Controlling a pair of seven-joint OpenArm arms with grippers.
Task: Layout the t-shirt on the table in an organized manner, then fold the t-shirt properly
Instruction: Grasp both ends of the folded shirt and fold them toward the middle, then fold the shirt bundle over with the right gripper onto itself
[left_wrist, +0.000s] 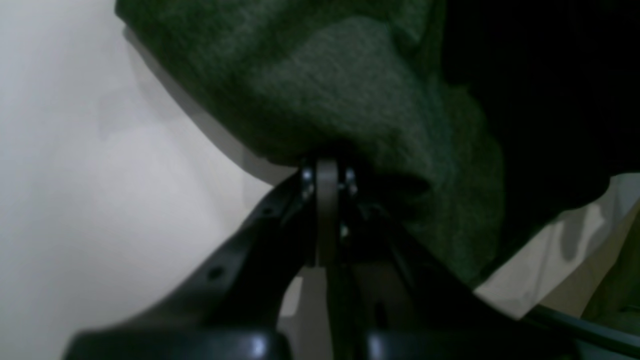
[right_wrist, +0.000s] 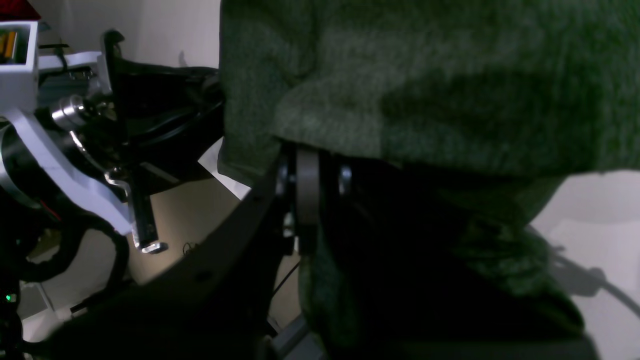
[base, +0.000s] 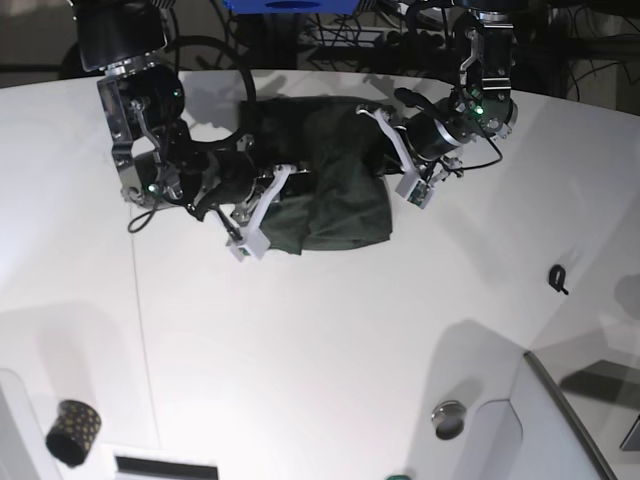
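The dark green t-shirt lies bunched in a rough, partly doubled-over heap on the white table, between both arms. In the base view my left gripper meets the shirt's right upper edge and my right gripper meets its left lower edge. The left wrist view shows my left gripper shut on a fold of the t-shirt, which drapes over the fingers above the table. Seen from the right wrist, my right gripper is shut on the t-shirt, whose cloth hangs over and hides the fingertips.
A small black gold-dotted cup stands at the near left. A small black clip lies at the right, and a round metal fitting sits beside a raised white panel. Cables and a blue object line the far edge.
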